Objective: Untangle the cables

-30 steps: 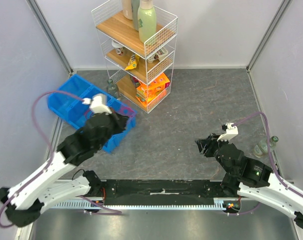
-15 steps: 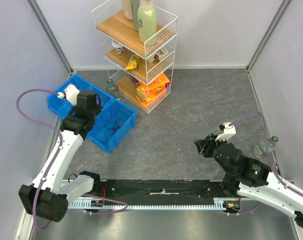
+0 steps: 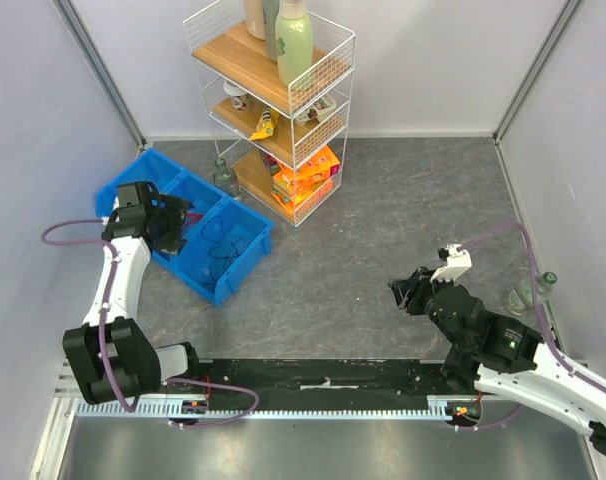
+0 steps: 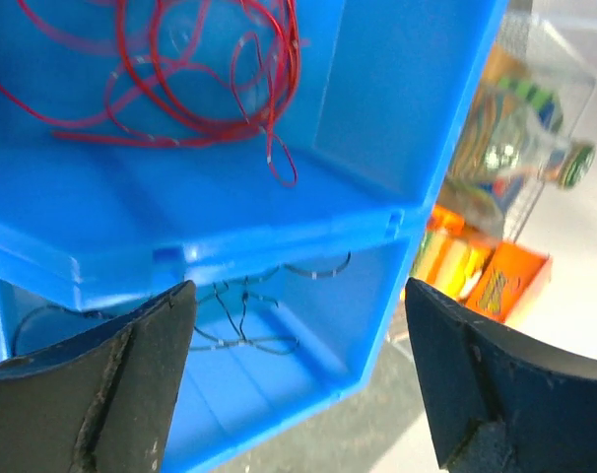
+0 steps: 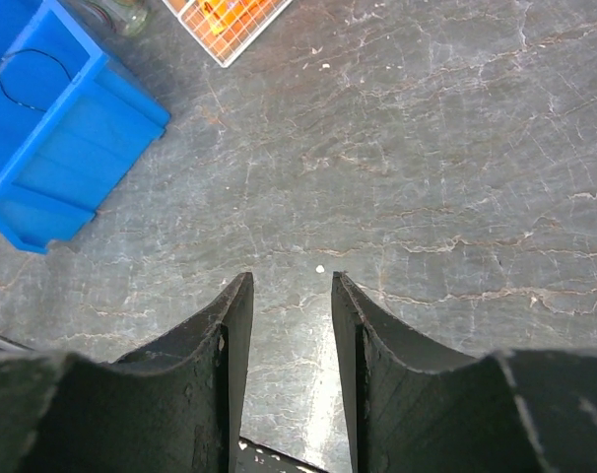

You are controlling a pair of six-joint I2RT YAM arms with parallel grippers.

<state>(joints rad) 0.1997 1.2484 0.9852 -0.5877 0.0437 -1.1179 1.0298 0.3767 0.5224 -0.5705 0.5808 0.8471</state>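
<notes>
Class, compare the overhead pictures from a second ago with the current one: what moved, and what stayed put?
The left arm swung leftward off the near end of the blue bins; the left gripper now hovers over their middle, fingers open and empty. The red cable was released into the middle bin. The right gripper, the bins, the black cables and the wire shelf stayed put.

Bright, even, diffuse light from above; the wire shelf casts only soft shadows. Left wrist view: scene beyond the fingers of the left gripper blurred, upper right corner washed out white.
</notes>
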